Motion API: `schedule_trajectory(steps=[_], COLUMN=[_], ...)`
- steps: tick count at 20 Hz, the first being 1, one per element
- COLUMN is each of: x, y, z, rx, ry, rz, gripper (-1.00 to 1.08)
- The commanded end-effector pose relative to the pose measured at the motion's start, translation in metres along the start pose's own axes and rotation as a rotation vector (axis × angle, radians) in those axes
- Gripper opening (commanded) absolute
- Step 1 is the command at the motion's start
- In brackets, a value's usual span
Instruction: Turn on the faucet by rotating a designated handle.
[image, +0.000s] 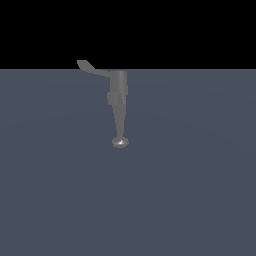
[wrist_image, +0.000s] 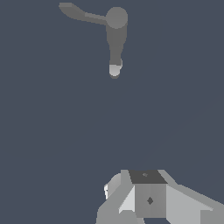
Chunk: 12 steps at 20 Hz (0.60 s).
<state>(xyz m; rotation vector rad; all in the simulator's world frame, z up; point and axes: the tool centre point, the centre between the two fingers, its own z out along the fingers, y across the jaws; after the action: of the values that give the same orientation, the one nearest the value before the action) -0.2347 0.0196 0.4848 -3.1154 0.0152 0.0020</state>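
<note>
Flat slate-blue floor (image: 190, 200), black backdrop (image: 200, 30)

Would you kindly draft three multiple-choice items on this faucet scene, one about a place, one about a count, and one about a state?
1. In the exterior view, the handle projects from the faucet body towards
A. that view's left
B. that view's right
C. straight down beside the spout

2. How many levers does the faucet carry?
A. one
B. two
C. three

3. How does the pincer stand to the handle?
A. shut on it
B. pressing on its tip
C. apart from it, not touching

Answers: 1 A, the lever leaves the body's top and ends at the exterior view's left. 2 A, both views show a single lever beside the spout. 3 C, the wrist view shows bare floor between pincer and faucet.
</note>
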Motion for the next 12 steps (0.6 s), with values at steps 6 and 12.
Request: schedule_trajectory(steps=[6, 12], x=[0.008, 0.025], y=[-0.002, -0.005], z=[0.0, 0.002], rx=[0.015, 0.044], ry=[-0.003, -0.011], rz=[0.032, 0.101], gripper=[-1.0, -1.0])
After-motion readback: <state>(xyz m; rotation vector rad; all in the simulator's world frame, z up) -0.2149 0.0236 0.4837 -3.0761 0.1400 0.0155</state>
